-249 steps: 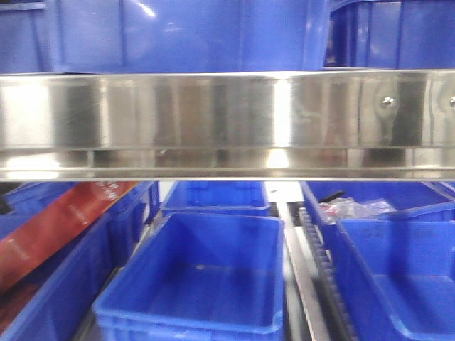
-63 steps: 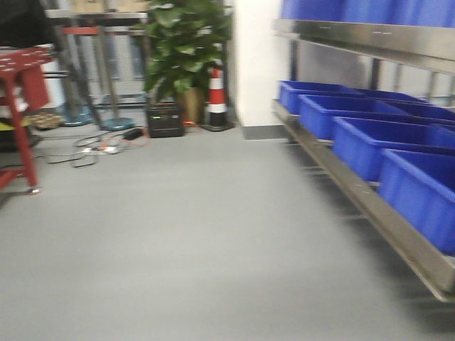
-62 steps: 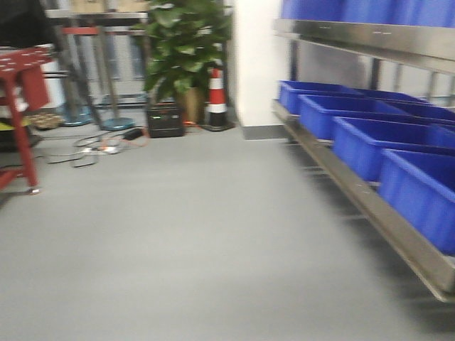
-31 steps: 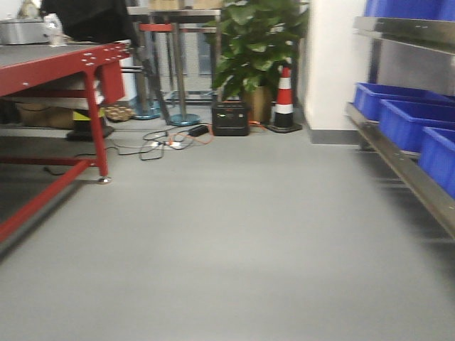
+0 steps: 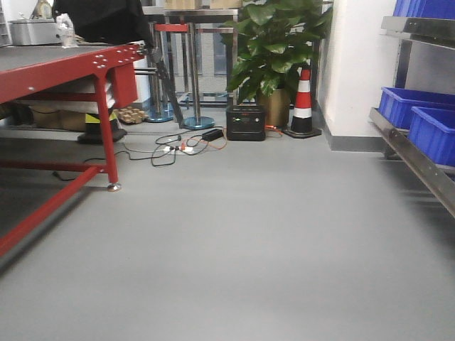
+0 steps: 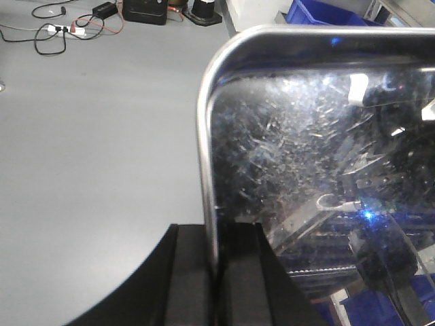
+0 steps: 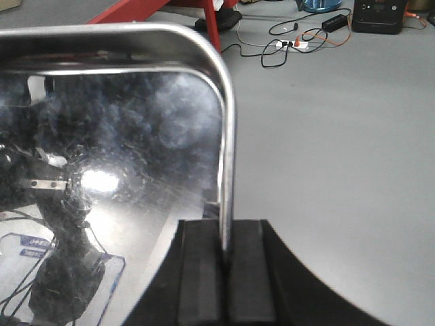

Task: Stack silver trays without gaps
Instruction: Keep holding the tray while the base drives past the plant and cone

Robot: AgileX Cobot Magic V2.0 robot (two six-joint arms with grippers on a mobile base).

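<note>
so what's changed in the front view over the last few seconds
The camera swung left, away from the shelf: the blue bins slid to the right edge, the red table entered at left. The left gripper and right gripper clamp the silver tray now; earlier unseen.

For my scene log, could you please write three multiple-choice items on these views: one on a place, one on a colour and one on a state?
1. Where does the traffic cone stand?
A) on a shelf
B) on the floor, beside the potted plant
C) in a bin

2. What colour is the frame of the nearest table?
A) red
B) green
C) white

3. What is the left gripper doing?
A) hanging open
B) gripping a cable
C) clamped on the rim of the silver tray

Answers:
1 B, the cone's base rests on the floor next to the plant's pot.
2 A, the legs and top rail are red.
3 C, the left wrist view shows the rim pinched between both fingers.
</note>
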